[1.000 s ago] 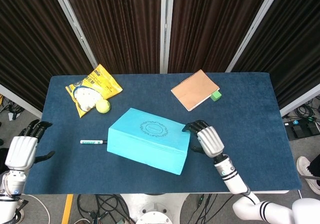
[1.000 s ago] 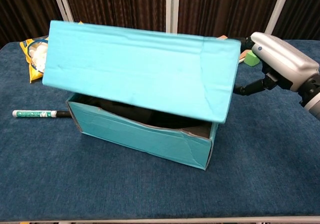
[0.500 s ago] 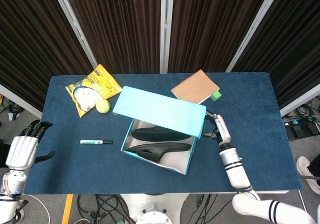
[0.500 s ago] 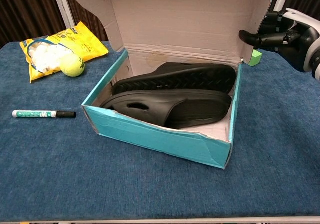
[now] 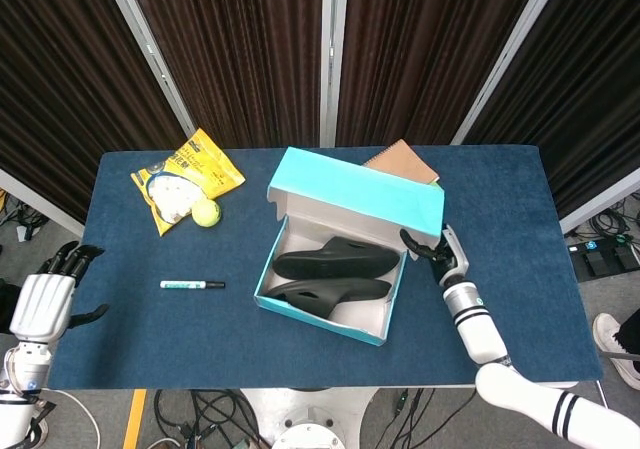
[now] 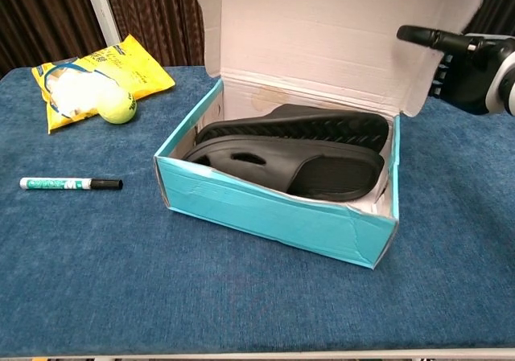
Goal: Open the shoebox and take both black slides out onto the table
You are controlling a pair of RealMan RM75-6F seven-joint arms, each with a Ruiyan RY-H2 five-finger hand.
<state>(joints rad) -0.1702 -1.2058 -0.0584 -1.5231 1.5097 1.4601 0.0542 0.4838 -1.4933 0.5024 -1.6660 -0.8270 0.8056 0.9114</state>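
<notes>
The turquoise shoebox stands open mid-table, its lid tipped up and back. Two black slides lie side by side inside: one at the rear, one at the front. My right hand hovers at the lid's right end, its fingers reaching to the lid's edge and holding nothing. Off the table's left edge, my left hand rests open and empty; the chest view does not show it.
A yellow snack bag and a tennis ball lie at the back left. A marker lies left of the box. A brown notebook peeks out behind the lid.
The lid swung from nearly closed to fully open, exposing the slides. The box slid to the right. My right hand drew back to the lid's right end.
</notes>
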